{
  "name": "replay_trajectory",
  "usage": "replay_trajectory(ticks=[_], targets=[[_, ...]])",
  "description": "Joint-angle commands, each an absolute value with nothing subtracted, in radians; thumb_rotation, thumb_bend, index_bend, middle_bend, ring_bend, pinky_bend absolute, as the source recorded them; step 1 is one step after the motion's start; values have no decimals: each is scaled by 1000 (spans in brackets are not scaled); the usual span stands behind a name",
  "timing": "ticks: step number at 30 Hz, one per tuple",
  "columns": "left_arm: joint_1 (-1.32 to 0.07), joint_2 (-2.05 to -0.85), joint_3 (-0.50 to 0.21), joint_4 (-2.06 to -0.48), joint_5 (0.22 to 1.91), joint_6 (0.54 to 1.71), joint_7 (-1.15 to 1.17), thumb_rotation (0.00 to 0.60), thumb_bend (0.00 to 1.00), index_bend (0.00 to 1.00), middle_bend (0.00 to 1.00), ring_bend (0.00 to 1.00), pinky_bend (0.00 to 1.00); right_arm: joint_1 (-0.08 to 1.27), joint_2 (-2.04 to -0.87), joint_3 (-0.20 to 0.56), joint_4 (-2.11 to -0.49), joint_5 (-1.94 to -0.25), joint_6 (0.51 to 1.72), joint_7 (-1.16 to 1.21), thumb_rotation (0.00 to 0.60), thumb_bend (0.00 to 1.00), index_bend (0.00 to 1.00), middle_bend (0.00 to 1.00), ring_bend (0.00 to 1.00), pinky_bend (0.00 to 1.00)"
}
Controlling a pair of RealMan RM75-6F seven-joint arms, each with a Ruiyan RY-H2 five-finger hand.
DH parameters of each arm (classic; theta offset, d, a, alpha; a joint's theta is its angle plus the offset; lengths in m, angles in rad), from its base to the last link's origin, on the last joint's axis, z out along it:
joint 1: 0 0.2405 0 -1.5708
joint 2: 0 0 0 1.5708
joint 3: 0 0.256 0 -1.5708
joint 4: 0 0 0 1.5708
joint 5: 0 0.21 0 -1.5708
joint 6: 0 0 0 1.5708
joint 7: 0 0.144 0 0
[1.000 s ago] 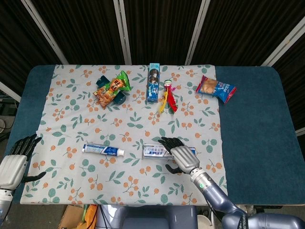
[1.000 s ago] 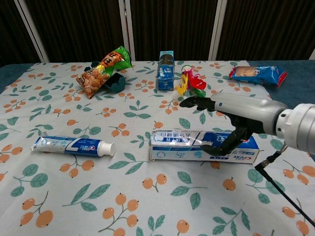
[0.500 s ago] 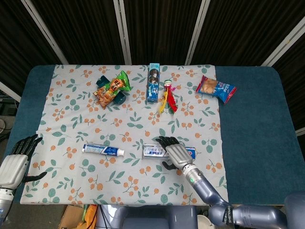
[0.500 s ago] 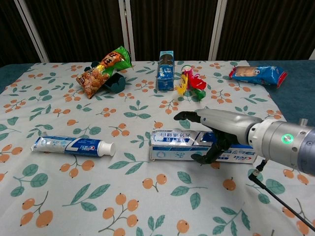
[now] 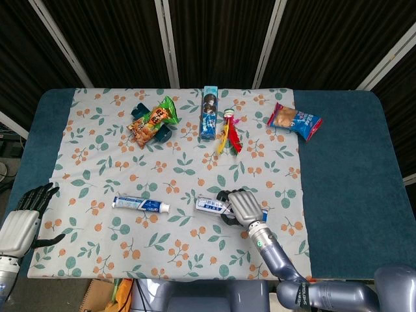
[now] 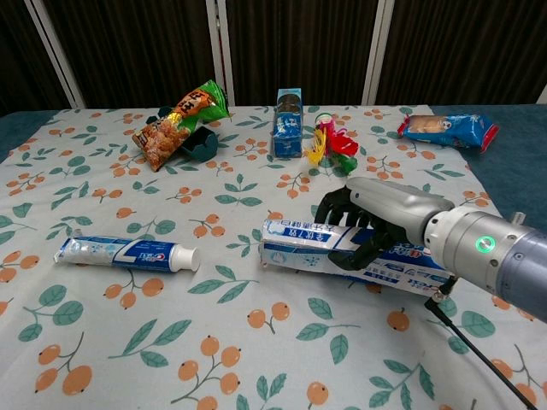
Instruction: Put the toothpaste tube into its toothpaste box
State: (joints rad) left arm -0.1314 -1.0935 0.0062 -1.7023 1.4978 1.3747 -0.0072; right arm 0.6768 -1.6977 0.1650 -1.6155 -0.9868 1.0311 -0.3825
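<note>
Tablecloth: right hand [image 6: 376, 218] grips box [image 6: 299, 246].

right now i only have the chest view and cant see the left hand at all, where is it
observer: The left hand is at the near left corner of the table, just left of the flowered cloth, fingers apart and holding nothing.
operator: how does the tube sit relative to it
observer: The toothpaste tube lies on the cloth well to that hand's right, with bare cloth between them. It sits between the left hand and the toothpaste box that the right hand grips.
</note>
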Motion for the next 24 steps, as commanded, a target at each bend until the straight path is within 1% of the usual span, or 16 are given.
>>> replay_trajectory(ticks=[1,6,9,10,13,15,17,20,22,24], targets=[[-133,-1093,7,-1704,1497,1372,-6,600,6,0,0,0,1,666,-1661,167,-1663,-992,1036,-376,600,394,498,582,486,401],[-138,-1098,0,-1713,1493,1370,7,600,7,19,0,0,10,644,-1591,162,-1746,-1024,1053,-350,600,393,502,586,491,401],[-158,-1105,-17,-1725,1487,1355,21,600,18,39,5,7,72,620,-1536,166,-1796,-1083,1088,-312,600,394,502,586,491,401],[-168,-1107,-22,-1729,1485,1346,30,600,28,50,20,24,107,616,-1522,167,-1806,-1096,1094,-303,600,394,502,586,491,401],[-211,-1121,-47,-1731,1472,1303,83,600,59,107,123,121,219,604,-1486,173,-1833,-1119,1105,-278,600,393,502,586,491,401],[-248,-1134,-68,-1742,1430,1247,124,600,66,187,194,191,290,600,-1465,177,-1847,-1126,1109,-269,600,394,502,586,491,401],[-283,-1141,-85,-1759,1375,1187,171,600,67,228,238,234,343,596,-1451,178,-1857,-1130,1112,-264,600,394,502,586,491,401],[-355,-1165,-114,-1776,1259,1082,280,600,74,262,320,293,401,588,-1426,182,-1875,-1139,1121,-253,600,394,502,586,491,401],[-398,-1192,-126,-1767,1196,1038,357,600,89,285,345,311,419,583,-1412,183,-1887,-1142,1126,-247,600,393,502,586,491,401],[-433,-1228,-132,-1747,1153,1016,418,600,100,295,349,314,421,578,-1400,185,-1896,-1144,1130,-243,600,393,502,586,491,401]])
